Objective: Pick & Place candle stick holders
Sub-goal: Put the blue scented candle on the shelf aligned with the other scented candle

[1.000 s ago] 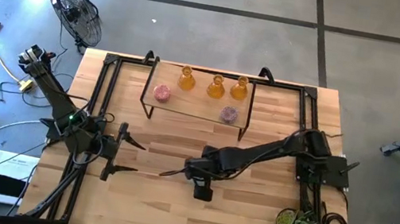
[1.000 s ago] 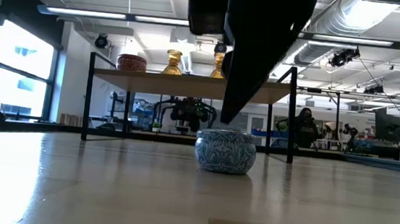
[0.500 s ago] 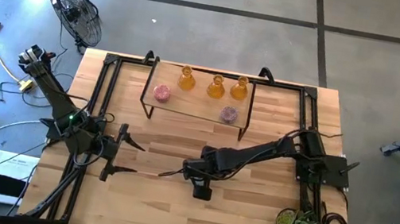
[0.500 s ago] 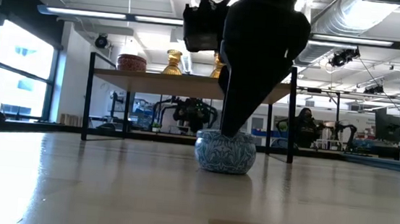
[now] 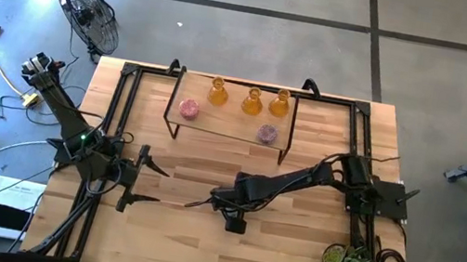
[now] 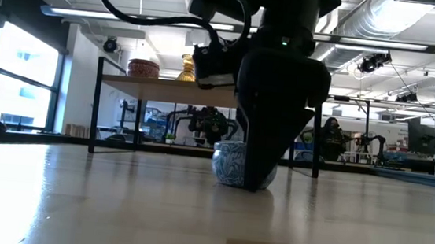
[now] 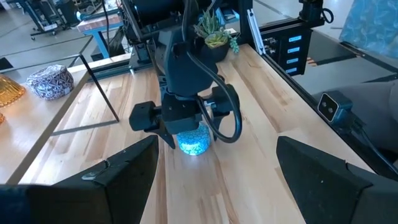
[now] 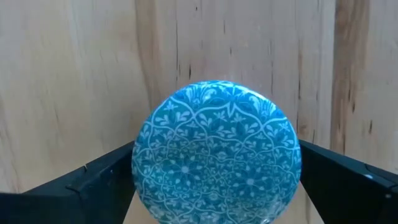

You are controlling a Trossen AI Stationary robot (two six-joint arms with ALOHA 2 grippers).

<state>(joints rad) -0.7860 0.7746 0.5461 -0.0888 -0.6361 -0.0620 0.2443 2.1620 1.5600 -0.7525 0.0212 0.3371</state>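
Right gripper [image 8: 214,186], fingers spread wide, straddles the blue holder [image 8: 216,152] standing mid-table, not clamped. Left gripper [image 5: 145,183] waits open at the table's left; five other holders stand on the shelf [image 5: 225,122]

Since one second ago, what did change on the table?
The right gripper came down over the light blue holder and now straddles it with open fingers, not yet closed. The left gripper stayed open at its place. The five holders on the shelf did not move.
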